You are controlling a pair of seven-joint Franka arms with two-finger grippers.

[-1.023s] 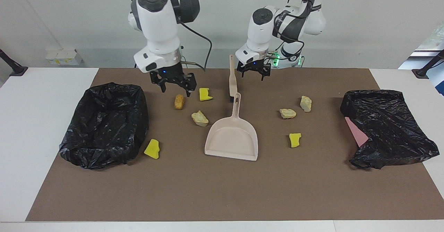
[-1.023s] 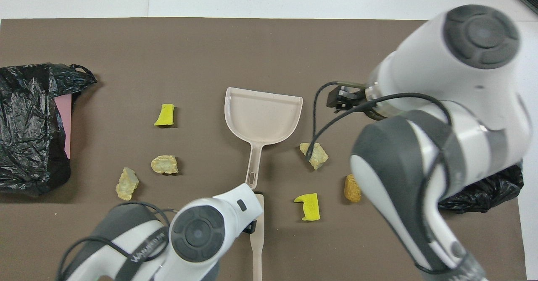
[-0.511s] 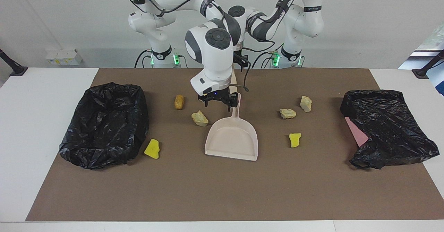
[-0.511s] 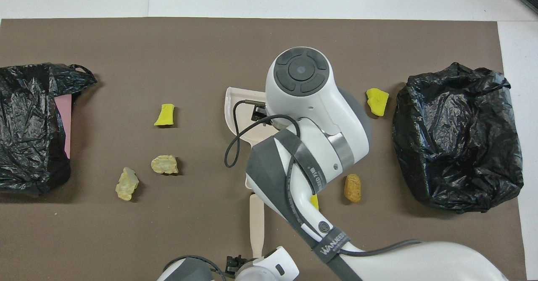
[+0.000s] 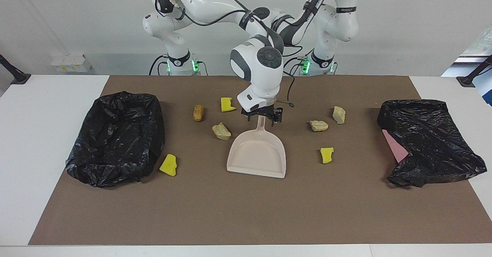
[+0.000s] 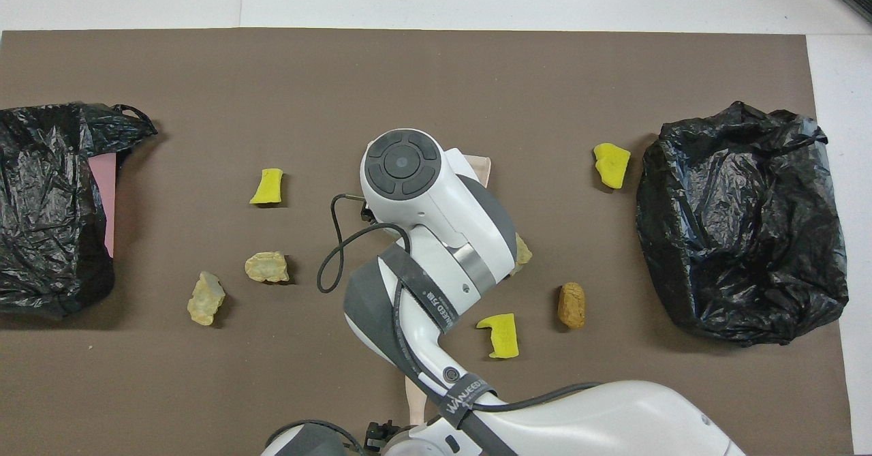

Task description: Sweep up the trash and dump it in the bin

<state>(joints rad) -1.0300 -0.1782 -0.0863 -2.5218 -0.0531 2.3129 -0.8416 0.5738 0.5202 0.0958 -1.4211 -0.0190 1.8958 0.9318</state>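
Note:
The beige dustpan lies flat mid-mat, handle pointing at the robots. My right gripper is low over the handle's end, fingers open on either side of it. In the overhead view its wrist hides all but a corner of the pan. Trash lies around: yellow chunks, beige lumps, an orange-brown lump. My left gripper near its base is closing on the brush handle. The black-lined bin stands at the right arm's end.
A loose black bag with a flat pink sheet lies at the left arm's end of the brown mat. A cable hangs from the right wrist.
My right gripper has swung from beside the orange-brown lump toward the left arm's end and come down over the dustpan handle. My left gripper has drawn back toward its base.

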